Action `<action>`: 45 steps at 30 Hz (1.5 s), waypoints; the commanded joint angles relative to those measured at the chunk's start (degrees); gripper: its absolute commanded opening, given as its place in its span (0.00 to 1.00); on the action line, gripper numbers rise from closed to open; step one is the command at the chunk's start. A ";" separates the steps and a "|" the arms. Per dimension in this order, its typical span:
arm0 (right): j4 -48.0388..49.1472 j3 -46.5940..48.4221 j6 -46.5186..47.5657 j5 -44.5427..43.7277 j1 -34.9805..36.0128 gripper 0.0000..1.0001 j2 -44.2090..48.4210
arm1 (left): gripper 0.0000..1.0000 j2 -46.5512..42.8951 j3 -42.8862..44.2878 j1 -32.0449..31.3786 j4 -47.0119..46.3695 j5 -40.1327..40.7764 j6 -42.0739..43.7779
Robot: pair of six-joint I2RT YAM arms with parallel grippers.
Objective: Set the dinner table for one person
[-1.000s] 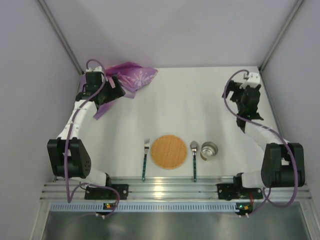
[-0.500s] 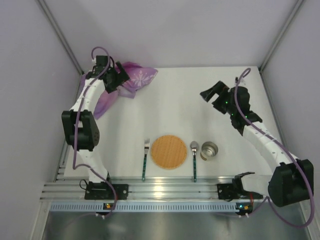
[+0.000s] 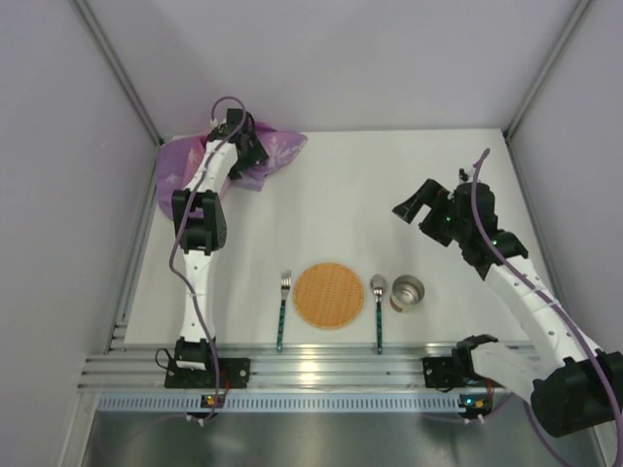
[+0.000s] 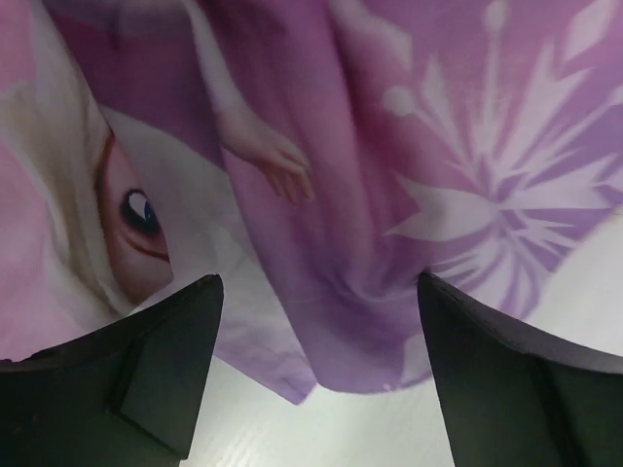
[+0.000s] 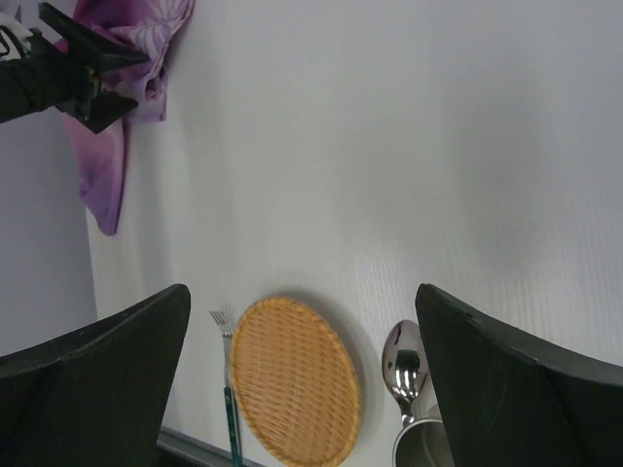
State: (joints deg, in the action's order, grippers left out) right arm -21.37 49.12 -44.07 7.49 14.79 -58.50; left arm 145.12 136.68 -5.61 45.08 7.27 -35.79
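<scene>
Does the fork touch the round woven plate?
Apart. The top view shows a strip of white table between the fork and the woven plate.

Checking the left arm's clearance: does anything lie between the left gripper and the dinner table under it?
Yes. The crumpled purple placemat lies in the far left corner of the dinner table, right under the open left gripper.

Bench [image 3: 389,175]: one large rectangular top, flat and level, plain white with a matt finish. In the right wrist view faint fine lines run across the surface. A ribbed aluminium rail [image 3: 331,368] runs the full width of the near edge. Pale grey walls [image 3: 341,58] enclose the far edge and both sides.
</scene>
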 commanded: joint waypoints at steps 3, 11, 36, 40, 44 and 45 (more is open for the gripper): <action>-4.03 -0.08 2.68 -1.77 0.15 1.00 -0.30 | 0.84 1.92 2.01 -0.63 1.94 3.90 2.04; -4.12 0.45 3.55 0.07 0.07 1.00 -4.69 | 0.17 6.31 4.65 -3.35 -0.69 -1.90 5.91; -2.80 18.73 9.80 9.21 -2.22 0.99 -30.00 | 0.98 -17.50 -16.83 -28.76 -5.54 -17.91 -1.99; -3.15 16.01 9.36 9.48 -4.06 0.98 -31.06 | 0.98 -20.13 -14.42 -27.97 -2.37 -15.45 -3.23; -2.81 14.25 8.92 10.27 -5.47 0.98 -33.08 | 0.98 -28.98 -21.53 -24.73 -3.42 -14.21 -3.58; -2.11 14.25 8.48 11.14 -5.56 0.98 -34.56 | 0.98 -30.58 -25.55 -23.85 -3.94 -13.78 -3.67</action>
State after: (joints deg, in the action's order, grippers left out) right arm -24.95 63.70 -34.63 16.38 9.93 -90.54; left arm 124.36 115.92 -31.29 40.91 -8.05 -37.67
